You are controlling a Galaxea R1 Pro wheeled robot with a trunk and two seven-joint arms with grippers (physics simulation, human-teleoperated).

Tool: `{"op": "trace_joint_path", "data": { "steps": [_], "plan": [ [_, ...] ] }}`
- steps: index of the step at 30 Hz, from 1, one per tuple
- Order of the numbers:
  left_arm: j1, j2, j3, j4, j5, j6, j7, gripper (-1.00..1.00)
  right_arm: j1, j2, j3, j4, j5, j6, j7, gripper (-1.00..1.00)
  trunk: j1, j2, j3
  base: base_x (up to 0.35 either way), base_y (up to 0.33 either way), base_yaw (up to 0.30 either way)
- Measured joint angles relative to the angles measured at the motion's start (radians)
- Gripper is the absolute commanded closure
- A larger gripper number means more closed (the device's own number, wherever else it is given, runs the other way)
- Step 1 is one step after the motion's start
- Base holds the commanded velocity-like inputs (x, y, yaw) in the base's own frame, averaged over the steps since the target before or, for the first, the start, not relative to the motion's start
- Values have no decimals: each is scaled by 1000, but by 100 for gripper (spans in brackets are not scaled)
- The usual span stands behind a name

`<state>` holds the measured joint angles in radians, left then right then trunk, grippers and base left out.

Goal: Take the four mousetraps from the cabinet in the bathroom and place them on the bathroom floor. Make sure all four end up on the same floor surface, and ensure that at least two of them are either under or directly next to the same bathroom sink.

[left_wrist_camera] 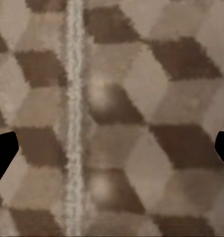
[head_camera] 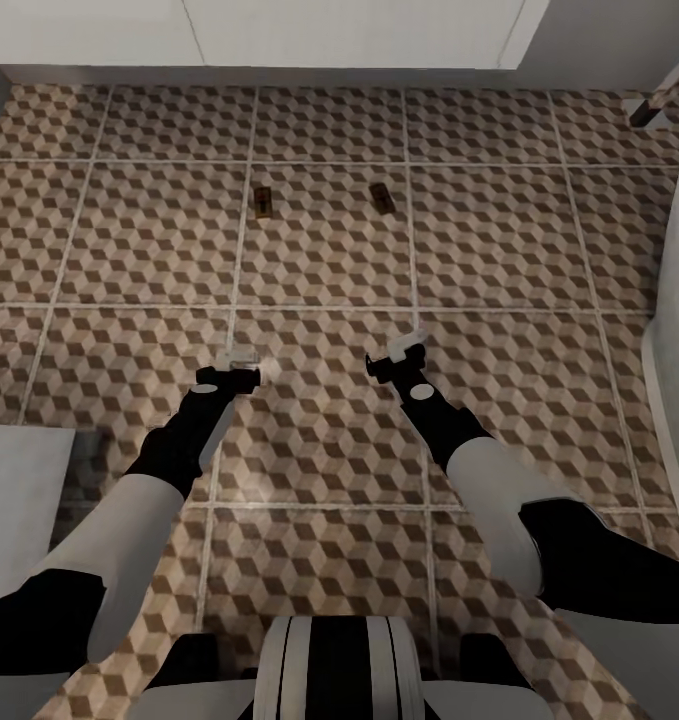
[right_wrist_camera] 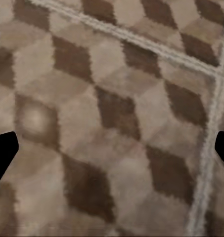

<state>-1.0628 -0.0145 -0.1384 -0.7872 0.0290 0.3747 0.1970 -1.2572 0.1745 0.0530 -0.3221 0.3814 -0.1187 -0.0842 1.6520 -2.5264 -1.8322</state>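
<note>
Mousetraps, two small flat brown wooden boards with dark wire, are seen lying on the cube-patterned brown, beige and white tiled bathroom floor (head_camera: 129,240) in the head view: one (head_camera: 264,201) ahead of the left gripper (head_camera: 241,354), the other (head_camera: 382,196) ahead of the right gripper (head_camera: 406,343). Both are set well apart from the grippers and near the white unit (head_camera: 279,35) along the far wall, whose identity cannot be told. The left board's long axis is pointed away from the robot; the right one's is slightly slanted. Each arm is judged about equally near its own trap. Both pincers are held spread and empty over glossy tile and pale grout, dark fingertips (left_wrist_camera: 3,153) (right_wrist_camera: 3,153) being shown wide apart in the wrist views.
</note>
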Motion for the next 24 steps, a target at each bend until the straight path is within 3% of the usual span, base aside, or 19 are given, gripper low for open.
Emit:
{"op": "trace_joint_path", "data": {
  "steps": [10,24],
  "plan": [
    [0,0,-11,-25,-1,1,-2,-100,0,0,-1,0,1,1,0,-100,-1,0,0,-90,0,0],
    [0,6,-16,-162,-4,9,-2,-100,0,0,-2,0,1,2,-1,-100,-1,0,0,-5,0,0]
  ]
}}
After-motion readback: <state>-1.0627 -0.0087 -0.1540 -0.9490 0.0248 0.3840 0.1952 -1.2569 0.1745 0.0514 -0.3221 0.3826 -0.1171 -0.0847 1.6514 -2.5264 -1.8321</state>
